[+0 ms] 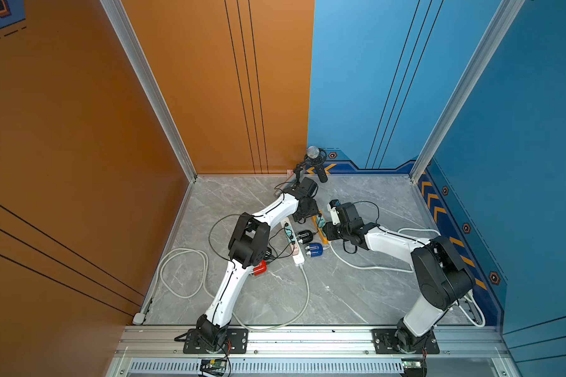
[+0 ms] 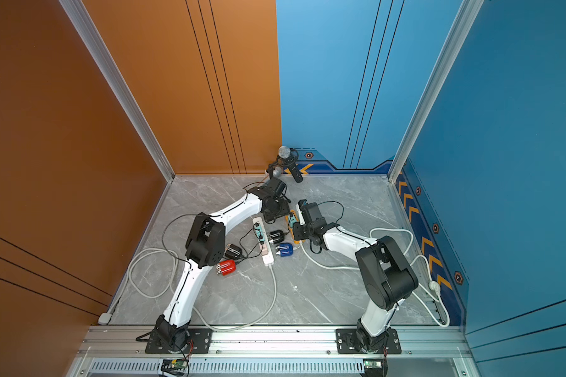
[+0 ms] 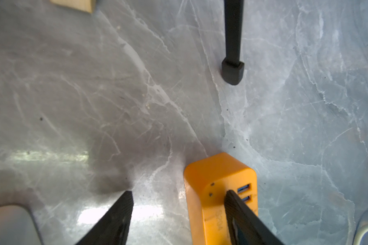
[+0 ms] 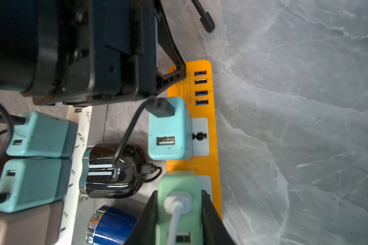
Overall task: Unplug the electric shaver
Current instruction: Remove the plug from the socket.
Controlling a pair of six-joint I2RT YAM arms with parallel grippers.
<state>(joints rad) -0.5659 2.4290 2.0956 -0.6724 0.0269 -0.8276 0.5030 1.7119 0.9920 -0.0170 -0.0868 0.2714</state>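
top views: left hand (image 1: 303,219) hangs over the far end of the orange power strip (image 1: 323,239). right hand (image 2: 295,228) sits low over the same strip. black shaver (image 1: 304,236) and blue shaver (image 1: 314,250) lie on the tabletop (image 1: 275,293) between the orange strip and the white power strip (image 1: 296,258). red shaver (image 2: 226,267) lies on the white strip's other side.

left wrist: fingers (image 3: 115,216) spread apart, nothing between them, one touching the orange strip's end.

right wrist: right hand clamped on the green charger (image 4: 179,182), which is seated in the orange strip, white cable (image 4: 174,220) leaving it. which shaver that cable serves: cannot tell.
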